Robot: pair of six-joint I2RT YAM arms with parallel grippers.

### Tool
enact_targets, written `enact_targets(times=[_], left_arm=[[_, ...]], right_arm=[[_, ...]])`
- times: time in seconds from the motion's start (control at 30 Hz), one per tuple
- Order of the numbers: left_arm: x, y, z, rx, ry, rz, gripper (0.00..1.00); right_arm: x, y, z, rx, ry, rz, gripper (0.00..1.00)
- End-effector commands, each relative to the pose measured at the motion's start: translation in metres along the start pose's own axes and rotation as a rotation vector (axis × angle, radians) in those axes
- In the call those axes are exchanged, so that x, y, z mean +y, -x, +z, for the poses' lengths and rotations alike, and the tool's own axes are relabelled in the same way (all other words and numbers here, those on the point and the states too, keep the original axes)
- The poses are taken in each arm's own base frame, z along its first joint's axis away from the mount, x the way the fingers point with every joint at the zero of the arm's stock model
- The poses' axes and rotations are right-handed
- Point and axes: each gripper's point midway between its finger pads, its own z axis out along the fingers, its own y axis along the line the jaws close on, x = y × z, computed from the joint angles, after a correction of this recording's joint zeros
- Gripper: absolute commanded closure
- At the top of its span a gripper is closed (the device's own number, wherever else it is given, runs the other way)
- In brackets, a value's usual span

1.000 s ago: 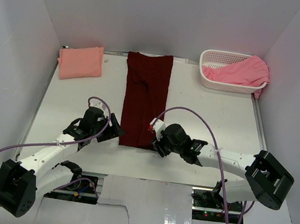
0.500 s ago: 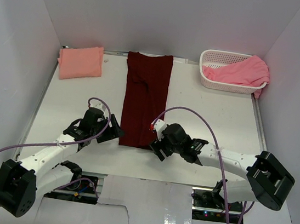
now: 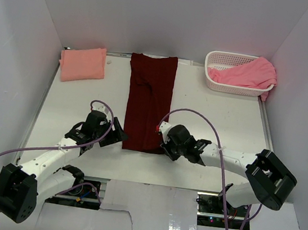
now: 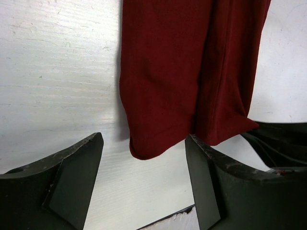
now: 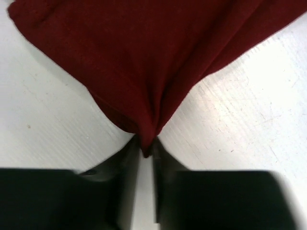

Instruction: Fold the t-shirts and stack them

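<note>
Maroon shirt [image 3: 149, 100] lay flat mid-counter [image 3: 76, 105] as a long narrow strip. Far end was at the back edge, near hem close to both arms. Lengthwise fold line showed in left wrist view.

R gripper [image 3: 164, 146] was at the near-right hem corner, fingers pressed together on a small bunch of maroon cloth. Right wrist view showed the fabric puckered to a point right where the fingers met, w/ creases fanning out from the pinch. Rest of the shirt was flat on the counter.

L gripper [image 3: 117, 133] was at the near-left hem corner, fingers spread wide and nothing held. In left wrist view the rounded corner sat between the two fingers w/ bare counter on either side of it. Couldn't tell if the fingertips touched the counter.

Peach shirt [image 3: 82, 64] was folded into a rough square at back-left, apart from the maroon one w/ bare counter between.

Pink shirt [image 3: 244, 73] was crumpled in the white basket [image 3: 218, 58] at back-right, w/ part of it draped over the right rim.
</note>
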Motion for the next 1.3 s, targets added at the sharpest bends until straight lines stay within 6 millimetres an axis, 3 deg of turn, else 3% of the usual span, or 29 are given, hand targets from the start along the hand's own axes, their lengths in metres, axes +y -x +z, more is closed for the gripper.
enact_targets(times=[0.0, 0.07, 0.37, 0.5, 0.67, 0.7, 0.77, 0.8, 0.9, 1.27], left_arm=[[-0.004, 0.001, -0.002, -0.005, -0.021, 0.013, 0.2], [-0.004, 0.0, -0.001, 0.0, -0.02, 0.013, 0.2], [-0.003, -0.004, -0.002, 0.015, -0.017, -0.007, 0.2], [-0.002, -0.006, -0.002, 0.021, -0.013, -0.017, 0.2], [-0.002, -0.008, -0.001, 0.028, -0.019, -0.027, 0.2], [-0.001, -0.009, -0.001, 0.031, -0.017, -0.03, 0.2], [-0.001, -0.009, -0.001, 0.03, -0.02, -0.03, 0.2], [-0.001, -0.01, -0.001, 0.031, -0.019, -0.03, 0.2], [0.0, -0.011, -0.001, 0.033, -0.019, -0.03, 0.2], [-0.001, -0.011, -0.001, 0.037, -0.026, -0.034, 0.2]], right_arm=[[0.012, 0.025, -0.003, -0.035, 0.069, 0.014, 0.87], [0.017, 0.021, -0.002, -0.004, 0.087, 0.063, 0.92], [0.037, 0.02, -0.006, 0.039, 0.147, 0.273, 0.92], [0.047, 0.011, -0.01, 0.12, 0.146, 0.454, 0.92], [0.056, 0.013, -0.014, 0.142, 0.159, 0.603, 0.92], [0.054, 0.012, -0.015, 0.156, 0.141, 0.623, 0.71], [0.054, 0.01, -0.014, 0.173, 0.14, 0.659, 0.5], [0.057, 0.009, -0.015, 0.178, 0.155, 0.669, 0.33], [0.056, 0.015, -0.022, 0.148, 0.158, 0.693, 0.21], [-0.001, 0.021, -0.056, -0.043, 0.211, 0.892, 0.22]])
